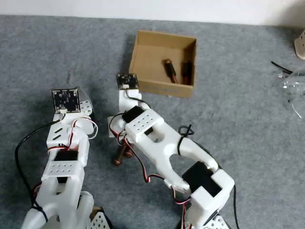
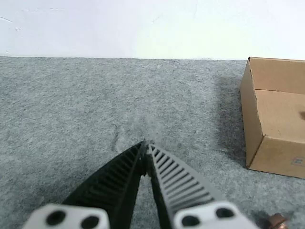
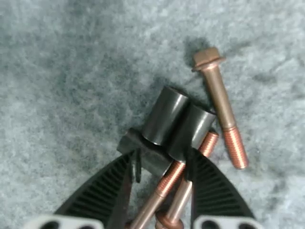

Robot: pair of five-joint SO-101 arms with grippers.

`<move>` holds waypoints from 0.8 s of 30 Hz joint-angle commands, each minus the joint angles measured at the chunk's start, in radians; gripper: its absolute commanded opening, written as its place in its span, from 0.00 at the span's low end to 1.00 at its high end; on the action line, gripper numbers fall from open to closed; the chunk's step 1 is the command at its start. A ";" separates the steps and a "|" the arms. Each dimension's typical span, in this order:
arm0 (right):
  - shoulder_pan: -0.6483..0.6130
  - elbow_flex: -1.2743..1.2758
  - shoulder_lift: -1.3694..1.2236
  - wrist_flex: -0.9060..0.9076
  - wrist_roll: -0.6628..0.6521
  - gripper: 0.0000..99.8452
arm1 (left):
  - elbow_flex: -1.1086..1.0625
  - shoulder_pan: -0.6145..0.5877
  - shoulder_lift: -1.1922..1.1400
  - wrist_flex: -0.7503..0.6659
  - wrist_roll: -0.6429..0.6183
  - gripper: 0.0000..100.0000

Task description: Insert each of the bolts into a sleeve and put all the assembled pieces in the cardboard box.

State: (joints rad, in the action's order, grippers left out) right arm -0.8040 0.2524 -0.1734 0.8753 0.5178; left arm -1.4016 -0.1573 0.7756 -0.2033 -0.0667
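Right end effector (image 3: 161,157) spread astride two sleeves (image 3: 164,121); left end effector (image 2: 146,145) pressed together, empty. Isolate one sleeve before closing

Bright even light; soft shadow beside cardboard box (image 2: 281,114).

Table covering (image 1: 248,143): grey felt-like cloth, matt and fuzzy; faint creases are noted.
Cardboard box (image 1: 167,88): brown paperboard, matt and unprinted inside; raw cut edges are seen along the rim.
Bolts (image 3: 220,107): copper-coloured metal, smooth on the shank with a dull sheen, finely threaded at the end.
Sleeves (image 3: 164,117): dark metal, smooth, marked by soft glossy highlights.
Left gripper (image 2: 145,145): fingers (image 2: 176,176) moulded in black plastic, matt and ribbed.
Arm housings (image 1: 147,126): white plastic, smooth, satin.
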 commanded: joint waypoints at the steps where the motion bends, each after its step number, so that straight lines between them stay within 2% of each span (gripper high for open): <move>1: 0.045 -0.045 0.007 0.007 0.006 0.13 | 0.050 -0.007 -0.001 -0.012 -0.006 0.01; 8: 0.105 -0.045 0.007 0.007 0.005 0.13 | 0.050 -0.007 -0.001 -0.012 -0.006 0.01; 24: 0.053 -0.099 -0.104 -0.008 0.005 0.13 | 0.050 -0.005 -0.001 -0.012 -0.006 0.01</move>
State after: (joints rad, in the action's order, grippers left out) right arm -0.7304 0.2002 -0.2793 0.8692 0.5209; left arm -1.4016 -0.1573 0.7756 -0.2033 -0.0667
